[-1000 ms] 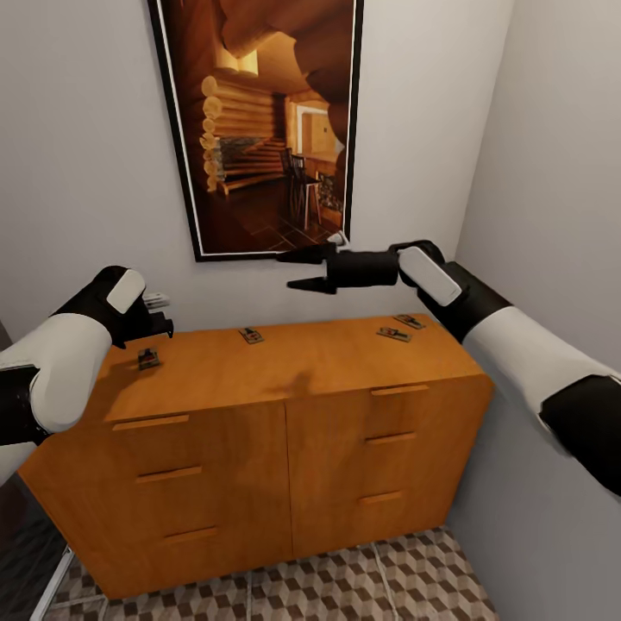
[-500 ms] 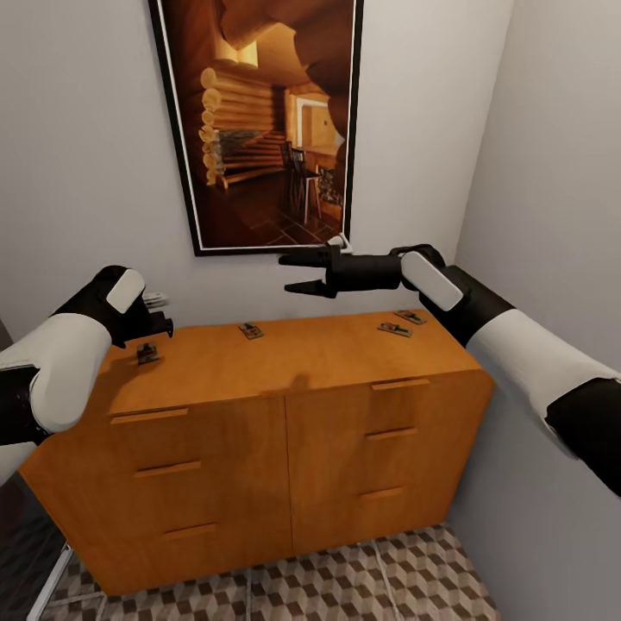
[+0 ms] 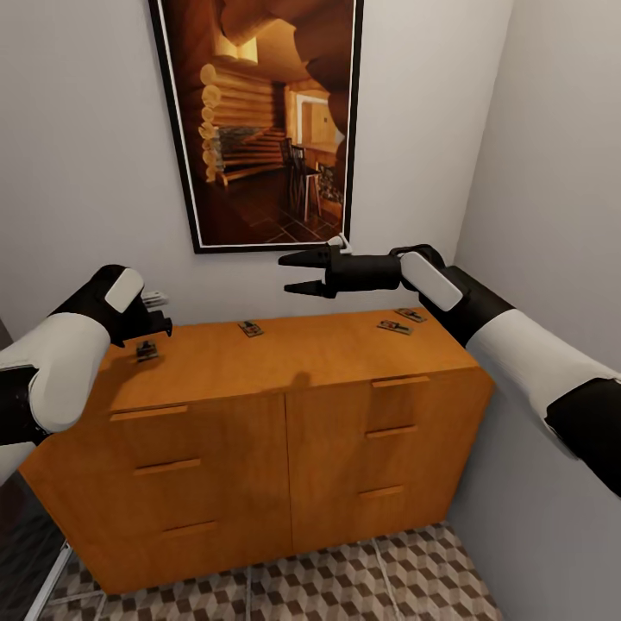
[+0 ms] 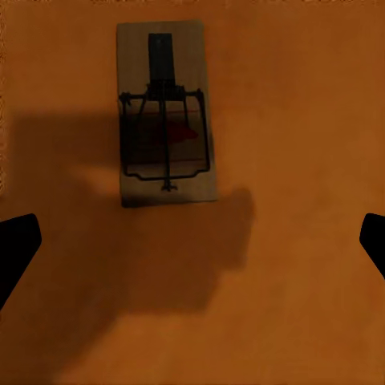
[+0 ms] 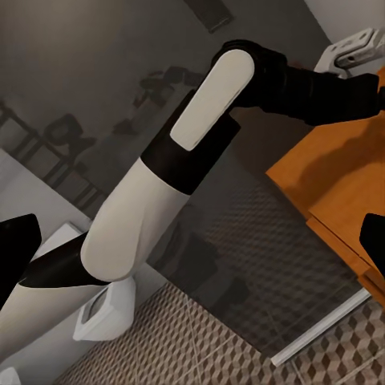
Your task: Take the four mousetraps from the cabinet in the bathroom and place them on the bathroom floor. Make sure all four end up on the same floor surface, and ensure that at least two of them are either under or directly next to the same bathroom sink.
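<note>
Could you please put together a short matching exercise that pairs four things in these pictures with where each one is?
Things:
1. mousetrap seen by the left wrist camera
2. framed picture
3. right gripper
4. patterned floor tiles

Places:
A. hung on the wall above the cabinet
B. in the air over the cabinet top, fingers apart
C. at the foot of the cabinet
D. flat on the orange-brown cabinet top, below the left gripper

Pairs: 1-D, 2-A, 3-B, 4-C
</note>
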